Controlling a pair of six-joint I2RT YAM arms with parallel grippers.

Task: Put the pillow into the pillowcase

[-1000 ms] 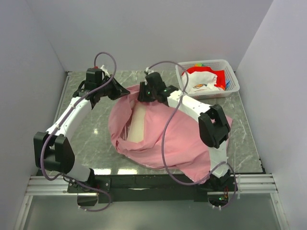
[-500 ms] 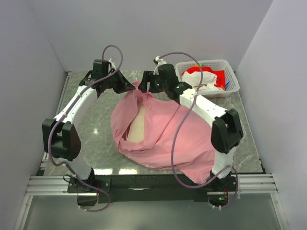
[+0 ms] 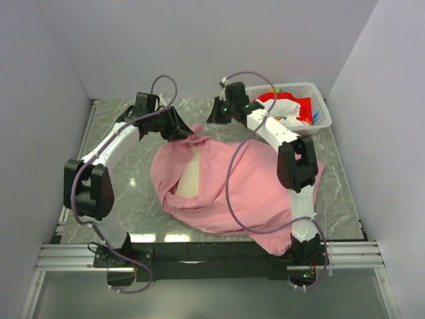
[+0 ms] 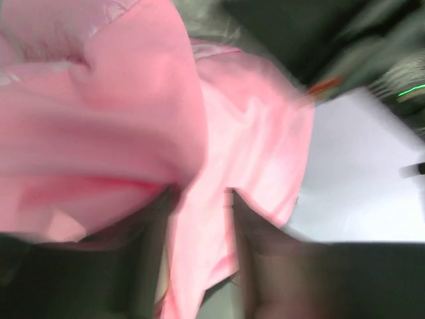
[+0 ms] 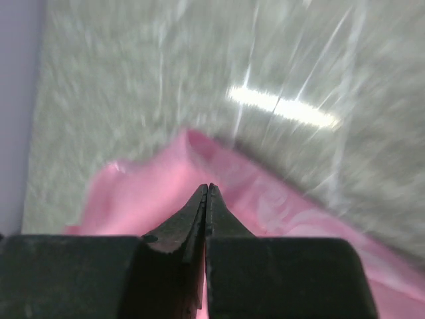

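1. Pillowcase [image 3: 246, 193] lies on the table [image 3: 133, 193], with the pillow [image 3: 191, 174] showing inside its mouth. The left gripper [image 3: 188, 132] is at its far edge and the right gripper [image 3: 214, 117] just beyond.
2. Left wrist, blurred: jaws part-way apart, pink cloth between them.
3. Right wrist: jaws closed together, empty, over the cloth.

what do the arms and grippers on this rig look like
The left arm and right arm both have white links with bulky black joint housings. Each is trailed by a looping grey-purple cable. The right gripper has black tapered fingers with straight inner edges. The left gripper also looks dark, but it is blurred.
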